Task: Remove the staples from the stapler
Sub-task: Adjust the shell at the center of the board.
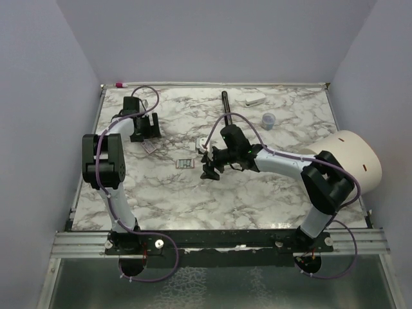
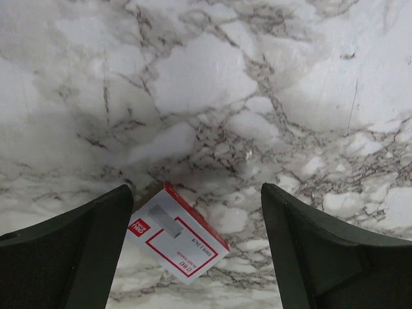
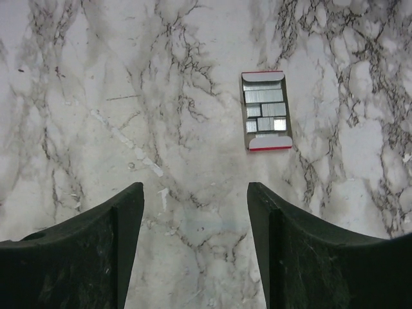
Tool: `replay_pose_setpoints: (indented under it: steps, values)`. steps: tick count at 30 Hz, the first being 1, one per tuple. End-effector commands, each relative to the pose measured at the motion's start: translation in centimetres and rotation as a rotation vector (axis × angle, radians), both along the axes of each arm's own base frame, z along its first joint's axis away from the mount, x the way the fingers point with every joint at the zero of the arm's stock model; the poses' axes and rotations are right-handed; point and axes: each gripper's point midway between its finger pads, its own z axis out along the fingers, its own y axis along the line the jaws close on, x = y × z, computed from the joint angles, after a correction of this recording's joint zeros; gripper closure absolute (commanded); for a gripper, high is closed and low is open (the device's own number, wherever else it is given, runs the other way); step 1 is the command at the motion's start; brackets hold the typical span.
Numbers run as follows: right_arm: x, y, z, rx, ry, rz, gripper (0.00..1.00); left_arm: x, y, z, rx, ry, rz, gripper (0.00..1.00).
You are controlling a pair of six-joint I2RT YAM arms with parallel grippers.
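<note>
My left gripper (image 2: 196, 190) gapes wide and empty above the staple box (image 2: 177, 232), which lies at seven o'clock. My right gripper (image 3: 195, 187), part open, holds nothing. The staples (image 3: 266, 109) fill a tray (image 3: 267, 147) at one o'clock. Unloading looks unfinished, I judge; next, open the left gripper wider, then close it again.

Robot lab cell: blank walls (image 1: 38, 77) around marble tabletop (image 1: 193, 199), metal mounting rail (image 1: 77, 243).

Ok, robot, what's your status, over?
Both open, empty: left fingers, right fingers. Small red-edged tray holds silvery staple strips, beyond right fingers. Nothing blocking.
</note>
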Motion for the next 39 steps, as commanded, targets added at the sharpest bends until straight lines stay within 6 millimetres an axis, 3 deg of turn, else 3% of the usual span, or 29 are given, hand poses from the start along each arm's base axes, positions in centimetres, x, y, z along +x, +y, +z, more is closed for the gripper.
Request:
replay_pose_setpoints:
  steps: [1, 8, 16, 20, 31, 39]
  values:
    - [1.2, 2.0, 0.6, 0.029, -0.151, 0.163, 0.34, -3.8, 0.2, -0.4, 0.004, 0.089, 0.033, 0.16]
    - [3.1, 3.1, -1.9, -0.042, -0.164, 0.210, 0.29, -5.8, 0.0, -0.1, -0.002, 0.093, 0.027, 0.16]
    - [4.5, 4.8, -3.3, -0.051, -0.155, 0.231, 0.26, -7.0, -1.6, 0.3, -0.092, 0.069, 0.002, 0.16]
    - [4.7, 5.6, -3.8, -0.052, -0.149, 0.235, 0.26, -6.9, -1.9, 0.7, -0.101, 0.037, -0.011, 0.16]
    - [6.5, 7.4, -5.9, -0.085, -0.061, 0.174, 0.32, -5.7, 0.6, 1.5, 0.024, -0.009, 0.040, 0.16]
    - [6.3, 7.4, -7.5, -0.114, 0.004, 0.162, 0.38, -5.0, 1.2, 2.5, 0.016, -0.052, 0.067, 0.12]
